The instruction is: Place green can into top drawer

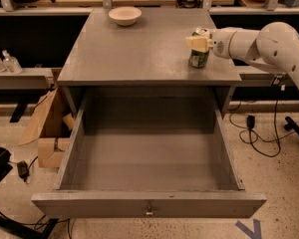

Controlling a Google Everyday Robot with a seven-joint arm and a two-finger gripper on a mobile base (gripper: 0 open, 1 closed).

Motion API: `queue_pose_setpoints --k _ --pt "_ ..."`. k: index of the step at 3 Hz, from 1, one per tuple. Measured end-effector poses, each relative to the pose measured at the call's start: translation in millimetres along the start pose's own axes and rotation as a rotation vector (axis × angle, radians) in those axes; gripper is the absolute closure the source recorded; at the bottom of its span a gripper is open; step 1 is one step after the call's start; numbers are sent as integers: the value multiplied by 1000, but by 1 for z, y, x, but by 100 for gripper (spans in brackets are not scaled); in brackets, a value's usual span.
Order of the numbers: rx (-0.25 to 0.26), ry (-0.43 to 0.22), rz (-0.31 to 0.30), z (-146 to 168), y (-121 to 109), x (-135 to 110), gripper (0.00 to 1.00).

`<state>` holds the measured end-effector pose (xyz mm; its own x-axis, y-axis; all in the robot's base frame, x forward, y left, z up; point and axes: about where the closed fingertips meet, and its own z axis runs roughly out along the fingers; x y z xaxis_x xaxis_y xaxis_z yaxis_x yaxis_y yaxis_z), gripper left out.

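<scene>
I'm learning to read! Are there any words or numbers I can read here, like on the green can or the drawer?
No text can be read anywhere.
green can, on the table top: speckled label, too blurred to read.
top drawer: plain front, no writing.
end effector, at the can's top: no writing to be seen.
blue floor mark: a tape shape, not a clear letter.

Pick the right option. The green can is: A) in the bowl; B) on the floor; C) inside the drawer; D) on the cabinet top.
D: the green can stands on the cabinet top, with the gripper at its upper part; the drawer below is open.
</scene>
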<state>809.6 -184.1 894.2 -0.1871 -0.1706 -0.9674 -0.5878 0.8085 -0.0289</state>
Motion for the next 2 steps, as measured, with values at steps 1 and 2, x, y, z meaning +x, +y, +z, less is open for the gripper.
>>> queue_pose_setpoints --k 1,2 --pt "-5 -2 -7 -2 5 -2 100" --pt "-33 -13 -44 -14 33 -14 100"
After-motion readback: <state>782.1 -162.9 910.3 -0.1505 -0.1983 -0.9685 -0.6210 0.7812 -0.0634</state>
